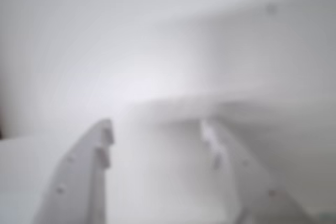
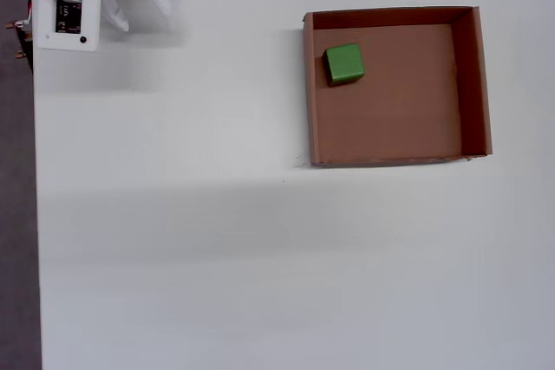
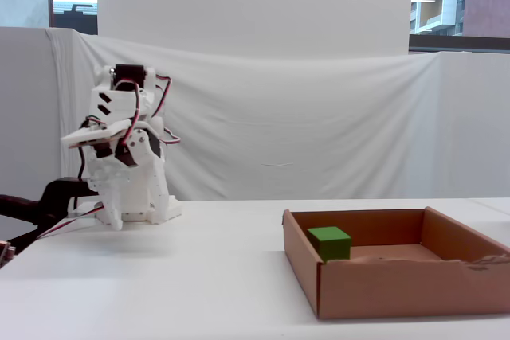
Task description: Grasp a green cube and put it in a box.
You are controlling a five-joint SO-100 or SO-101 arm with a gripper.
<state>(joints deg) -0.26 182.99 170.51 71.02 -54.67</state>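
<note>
In the wrist view, the hand (image 1: 157, 135) is blurred but its 2 fingers stand apart, holding nothing.

In the overhead view, 1 green cube (image 2: 344, 63) lies inside 1 box (image 2: 473, 84), near its upper-left corner, on the white worktop (image 2: 173, 240).

In the fixed view, the arm (image 3: 123, 157) is folded far from the box. I judge the task finished; the next move needs only rest.
</note>
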